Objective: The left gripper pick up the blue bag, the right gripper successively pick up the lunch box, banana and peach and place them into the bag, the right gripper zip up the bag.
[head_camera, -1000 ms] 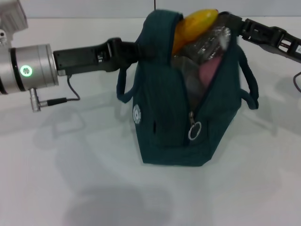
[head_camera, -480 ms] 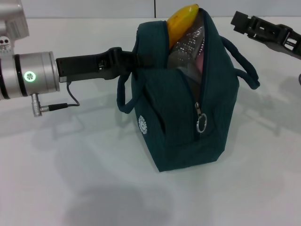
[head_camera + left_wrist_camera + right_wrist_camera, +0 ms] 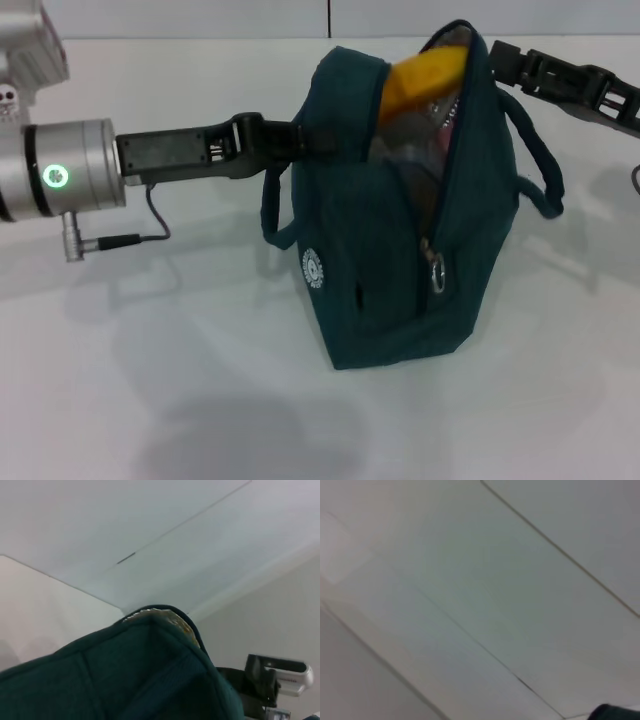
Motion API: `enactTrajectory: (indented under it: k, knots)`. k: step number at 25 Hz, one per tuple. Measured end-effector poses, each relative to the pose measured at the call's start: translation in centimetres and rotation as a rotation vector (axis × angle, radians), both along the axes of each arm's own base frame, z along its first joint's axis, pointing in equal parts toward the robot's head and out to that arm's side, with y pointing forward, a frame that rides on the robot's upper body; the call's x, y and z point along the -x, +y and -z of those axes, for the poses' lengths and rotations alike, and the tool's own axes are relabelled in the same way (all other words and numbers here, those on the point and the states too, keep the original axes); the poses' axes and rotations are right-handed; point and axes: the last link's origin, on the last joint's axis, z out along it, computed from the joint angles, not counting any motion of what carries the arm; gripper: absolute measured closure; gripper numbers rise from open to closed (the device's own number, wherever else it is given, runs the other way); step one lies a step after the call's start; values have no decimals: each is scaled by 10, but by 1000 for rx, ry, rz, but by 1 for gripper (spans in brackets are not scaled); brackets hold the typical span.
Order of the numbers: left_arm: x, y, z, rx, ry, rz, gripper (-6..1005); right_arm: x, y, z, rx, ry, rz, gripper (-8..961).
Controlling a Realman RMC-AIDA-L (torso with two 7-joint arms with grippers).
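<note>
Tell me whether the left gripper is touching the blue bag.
Touching. In the head view the left gripper meets the upper side of the blue bag, no gap visible between them.

- A plain white table [image 3: 200, 400] fills the head view.
- A pale wall [image 3: 200, 15] rises behind it, with one thin dark vertical seam [image 3: 329, 18].

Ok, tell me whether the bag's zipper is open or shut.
Open. The blue bag gapes at the top, the banana pokes out, and the zipper pull hangs low on its side.
</note>
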Motion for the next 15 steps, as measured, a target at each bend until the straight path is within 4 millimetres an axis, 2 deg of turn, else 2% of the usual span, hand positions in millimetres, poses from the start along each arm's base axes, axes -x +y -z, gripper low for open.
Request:
enactTrajectory:
  k: [4,15]
  knots:
    - [5,-3,0,-9,3,-3,964,-3,0,4,34,-6,35,248]
    - [4,0,1,-23,9,-10,963,4,-3,17,96,-60,-9,252]
